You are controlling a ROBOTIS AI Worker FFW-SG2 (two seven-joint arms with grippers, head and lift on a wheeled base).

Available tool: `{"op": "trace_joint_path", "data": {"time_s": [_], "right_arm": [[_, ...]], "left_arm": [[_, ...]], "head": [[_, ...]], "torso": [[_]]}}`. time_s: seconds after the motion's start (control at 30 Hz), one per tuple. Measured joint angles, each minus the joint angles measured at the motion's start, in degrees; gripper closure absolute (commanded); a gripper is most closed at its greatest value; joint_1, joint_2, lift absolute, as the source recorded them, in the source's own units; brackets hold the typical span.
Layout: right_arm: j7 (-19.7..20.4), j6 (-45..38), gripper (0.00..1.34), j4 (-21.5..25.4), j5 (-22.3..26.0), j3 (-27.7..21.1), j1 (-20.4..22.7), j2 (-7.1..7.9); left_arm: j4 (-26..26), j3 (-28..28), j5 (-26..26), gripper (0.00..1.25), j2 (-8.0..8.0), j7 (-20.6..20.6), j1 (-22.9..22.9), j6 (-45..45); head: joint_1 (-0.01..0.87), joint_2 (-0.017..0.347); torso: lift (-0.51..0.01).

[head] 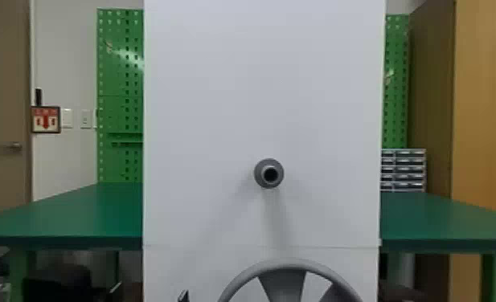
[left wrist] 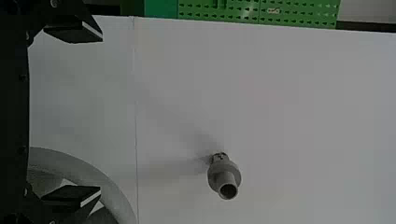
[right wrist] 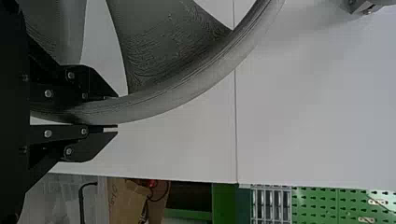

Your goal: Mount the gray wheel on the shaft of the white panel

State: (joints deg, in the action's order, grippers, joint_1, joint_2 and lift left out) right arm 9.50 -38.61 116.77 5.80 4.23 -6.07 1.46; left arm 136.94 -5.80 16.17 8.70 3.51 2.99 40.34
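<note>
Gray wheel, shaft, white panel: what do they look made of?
Gray wheel: matte plastic, probably 3D printed; fine contour lines run across the spokes.
Shaft: matte gray, likely plastic; no metallic glint on the stepped, hollow end, but painted metal possible.
White panel: smooth, low-sheen sheet, soft shadows, no grain; plastic or coated board, can't tell.

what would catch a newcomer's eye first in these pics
Probably the tall white panel, standing in the middle of the head view in front of a green table, with a gray shaft jutting from it. Next comes the big gray wheel, cut off by the head view's bottom edge below the shaft, its rim between the right pincer's fingers in the right wrist view.
</note>
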Motion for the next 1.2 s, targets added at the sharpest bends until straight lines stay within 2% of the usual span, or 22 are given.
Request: {"op": "trace_joint_path", "data": {"time_s": [0.2,0.4,0.6,0.9,1.2], "right_arm": [[1.0,-3.6,1.17,1.6,0.5,0.2,-2.3,0.22],[6.4,-7.9,1.17,4.2,1.6,2.1,-5.0,0.77],[10.1,-11.8,1.17,6.8,2.4,4.5,-8.2,1.40],[16.7,-16.3,1.17,9.6,6.3,6.3,-13.3,1.68],[21.0,-19.8,1.17,10.5,9.2,7.4,-18.5,1.85]], "left_arm": [[0.0,0.0,0.0,0.13,0.00,0.1,-0.1,0.0],[0.0,-0.1,0.0,0.13,0.06,0.2,-0.1,0.0],[0.0,-0.1,0.0,0.13,0.09,0.3,-0.1,0.1],[0.0,-0.4,0.1,0.13,0.15,0.6,-0.1,0.2],[0.0,-1.0,0.1,0.13,0.52,1.1,0.1,0.6]], "head": [[0.034,0.031],[0.034,0.031],[0.034,0.031],[0.034,0.031],[0.034,0.031]], "torso": [[-0.491],[-0.491],[-0.491],[-0.491],[-0.491]]}}
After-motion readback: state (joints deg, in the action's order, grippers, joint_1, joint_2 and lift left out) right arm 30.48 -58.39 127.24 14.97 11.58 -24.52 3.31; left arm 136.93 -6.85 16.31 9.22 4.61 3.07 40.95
